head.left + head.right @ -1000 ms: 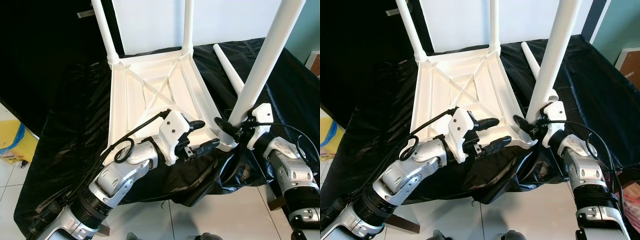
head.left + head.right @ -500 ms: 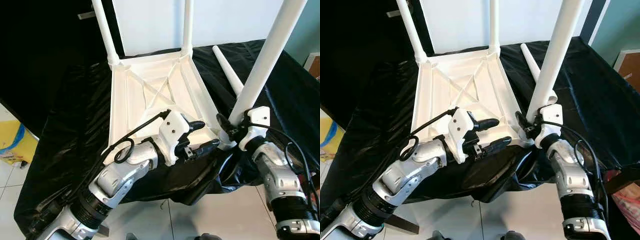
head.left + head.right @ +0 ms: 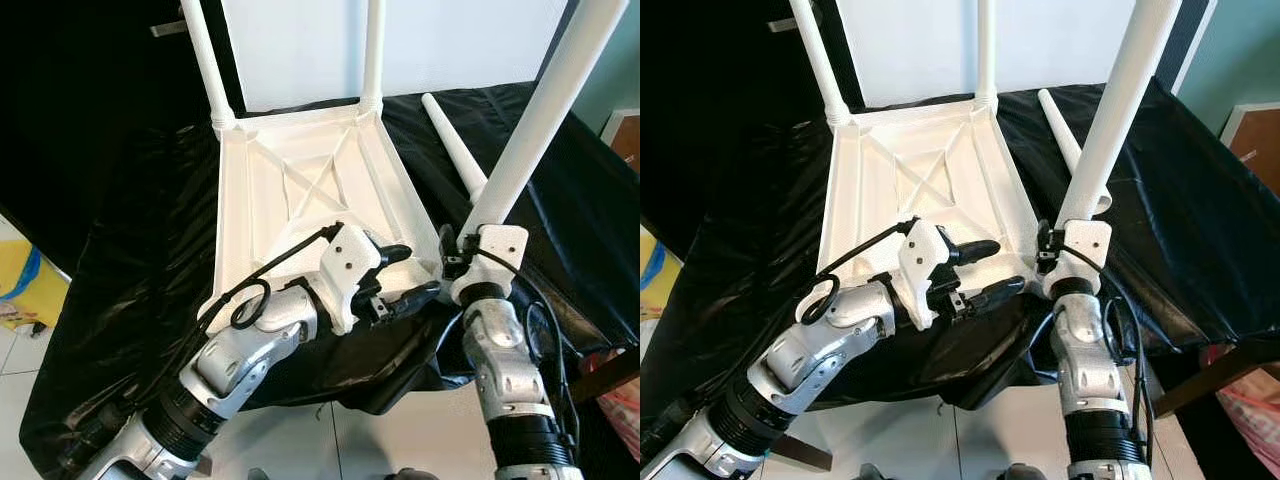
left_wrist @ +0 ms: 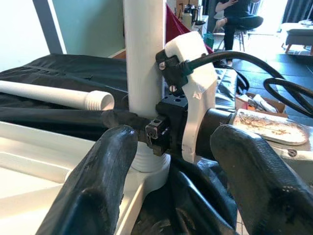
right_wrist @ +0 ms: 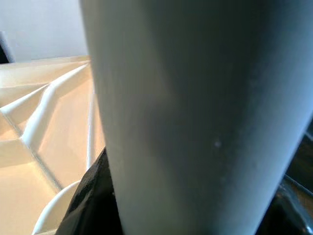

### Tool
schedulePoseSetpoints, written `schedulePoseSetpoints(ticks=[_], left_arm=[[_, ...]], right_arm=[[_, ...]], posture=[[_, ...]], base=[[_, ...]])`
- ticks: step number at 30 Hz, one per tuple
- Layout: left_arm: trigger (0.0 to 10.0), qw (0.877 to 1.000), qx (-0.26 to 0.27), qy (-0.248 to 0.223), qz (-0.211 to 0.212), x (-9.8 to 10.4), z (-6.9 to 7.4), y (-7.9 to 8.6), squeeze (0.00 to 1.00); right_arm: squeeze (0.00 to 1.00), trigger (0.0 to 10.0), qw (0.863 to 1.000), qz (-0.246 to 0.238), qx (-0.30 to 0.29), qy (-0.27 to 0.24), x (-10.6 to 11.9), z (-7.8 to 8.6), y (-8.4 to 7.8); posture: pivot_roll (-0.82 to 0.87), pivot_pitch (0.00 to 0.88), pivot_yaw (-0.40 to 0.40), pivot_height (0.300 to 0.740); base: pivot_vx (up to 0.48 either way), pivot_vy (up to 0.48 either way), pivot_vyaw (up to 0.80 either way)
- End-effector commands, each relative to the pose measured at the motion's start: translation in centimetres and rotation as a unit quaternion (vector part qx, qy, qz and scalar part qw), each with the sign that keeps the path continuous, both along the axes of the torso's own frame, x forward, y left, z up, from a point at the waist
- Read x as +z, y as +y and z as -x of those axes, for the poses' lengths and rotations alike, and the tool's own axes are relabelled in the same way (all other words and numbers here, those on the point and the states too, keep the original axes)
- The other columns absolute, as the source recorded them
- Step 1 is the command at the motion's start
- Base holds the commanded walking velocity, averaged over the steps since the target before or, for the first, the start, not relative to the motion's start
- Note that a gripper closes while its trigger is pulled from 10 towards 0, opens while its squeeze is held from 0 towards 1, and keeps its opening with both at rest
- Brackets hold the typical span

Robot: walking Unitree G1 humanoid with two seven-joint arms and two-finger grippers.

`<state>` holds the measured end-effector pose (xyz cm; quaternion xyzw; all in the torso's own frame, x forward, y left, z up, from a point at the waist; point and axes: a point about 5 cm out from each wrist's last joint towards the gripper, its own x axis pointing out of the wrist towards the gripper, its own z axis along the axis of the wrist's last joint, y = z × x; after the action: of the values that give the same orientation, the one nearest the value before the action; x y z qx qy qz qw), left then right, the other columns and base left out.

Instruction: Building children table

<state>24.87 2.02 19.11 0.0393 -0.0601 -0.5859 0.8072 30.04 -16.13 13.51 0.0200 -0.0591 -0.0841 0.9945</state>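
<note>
Left hand: spread wide and grasping nothing, poised over the near rim of the upturned tabletop; it should steady that rim.
Right hand: clenched around the base of the third leg, just above its near-right corner socket.
Advice: keep the leg plumb while twisting it, so the thread seats.
Spare leg: lying on the black-draped table, beyond.

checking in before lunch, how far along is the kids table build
Two legs stand in the far corners of the upturned tabletop. The right end effector grips a third leg at the near right corner socket; the left end effector hovers open beside it. The fourth leg lies loose on the black sheet.
</note>
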Motion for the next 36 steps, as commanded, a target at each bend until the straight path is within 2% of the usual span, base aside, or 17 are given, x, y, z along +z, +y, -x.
schedulePoseSetpoints(ticks=[1,5,14,15,16,17,23,24,26,27,28,30,31,36], left_arm=[[10.0,0.996,-0.084,-0.002,-0.015,-0.1,0.9,-0.3,0.00],[10.0,0.996,-0.084,-0.002,-0.015,-0.1,0.9,-0.3,0.00],[10.0,0.997,-0.077,0.001,-0.010,0.2,0.8,-0.3,0.00],[10.0,0.997,-0.072,-0.001,-0.012,0.2,0.6,-0.1,0.00],[10.0,0.998,-0.068,-0.003,-0.013,0.2,0.5,0.0,0.00],[10.0,0.998,-0.064,-0.004,-0.014,0.2,0.4,0.1,0.00],[10.0,0.998,-0.061,-0.006,-0.014,0.2,0.3,0.1,0.00],[10.0,0.998,-0.060,-0.008,-0.016,0.2,0.2,0.2,0.00],[10.0,0.998,-0.060,-0.008,-0.016,0.2,0.2,0.2,0.00],[10.0,0.998,-0.059,-0.008,-0.016,0.2,0.2,0.2,0.00],[10.0,0.998,-0.059,-0.009,-0.018,0.2,0.1,0.2,0.00],[10.0,0.998,-0.059,-0.010,-0.019,0.2,0.1,0.3,0.00],[10.0,0.998,-0.058,-0.011,-0.021,0.2,0.0,0.2,0.00],[10.0,0.998,-0.056,-0.012,-0.020,0.2,-0.1,0.2,0.00]], right_arm=[[0.00,10.0,0.997,-0.019,-0.019,0.069,-2.8,0.7,0.7],[0.00,10.0,0.997,-0.022,-0.021,0.068,-2.7,0.8,1.0],[0.00,10.0,0.998,-0.012,-0.041,0.039,-1.6,1.5,0.0],[0.70,10.0,0.999,-0.011,-0.032,0.028,-1.3,1.5,-0.1],[0.70,10.0,0.999,-0.010,-0.025,0.021,-1.2,1.5,-0.1],[1.00,10.0,1.000,-0.006,-0.016,0.011,-0.9,1.5,-0.2],[1.00,10.0,1.000,0.004,-0.002,-0.009,-0.1,1.2,-0.3],[1.00,10.0,1.000,0.003,0.024,-0.019,0.3,1.1,-0.3],[1.00,10.0,1.000,0.003,0.024,-0.019,0.3,1.1,-0.3],[1.00,10.0,0.999,0.006,0.042,-0.021,0.5,1.1,-0.3],[0.61,10.0,0.998,0.006,0.060,-0.023,0.7,1.0,-0.4],[0.61,10.0,0.997,0.006,0.070,-0.024,0.8,1.0,-0.5],[0.00,10.0,0.993,0.018,0.112,-0.027,1.0,1.1,-0.7],[0.00,10.0,0.987,0.037,0.155,-0.030,1.2,1.2,-0.8]], posture=[[-0.10,0.056,0.035,0.740],[-0.10,0.061,0.039,0.740],[-0.09,0.076,0.054,0.740],[-0.09,0.074,0.050,0.740],[-0.09,0.074,0.050,0.740],[-0.09,0.070,0.049,0.740],[-0.09,0.069,0.049,0.740],[-0.10,0.072,0.048,0.740],[-0.10,0.072,0.048,0.740],[-0.10,0.072,0.047,0.740],[-0.10,0.075,0.046,0.740],[-0.10,0.075,0.046,0.740],[-0.11,0.078,0.044,0.740],[-0.10,0.083,0.045,0.740]], base=[[0.000,0.000,0.00],[0.000,0.000,0.00],[0.000,0.000,0.00],[0.000,0.000,0.00],[0.000,0.000,0.00],[0.000,0.000,0.00],[0.000,0.000,0.00],[0.000,0.000,0.00],[0.000,0.000,0.00],[0.000,0.000,0.00],[0.000,0.000,0.00],[0.000,0.000,0.00],[0.000,0.000,0.00],[0.000,0.000,0.00]])
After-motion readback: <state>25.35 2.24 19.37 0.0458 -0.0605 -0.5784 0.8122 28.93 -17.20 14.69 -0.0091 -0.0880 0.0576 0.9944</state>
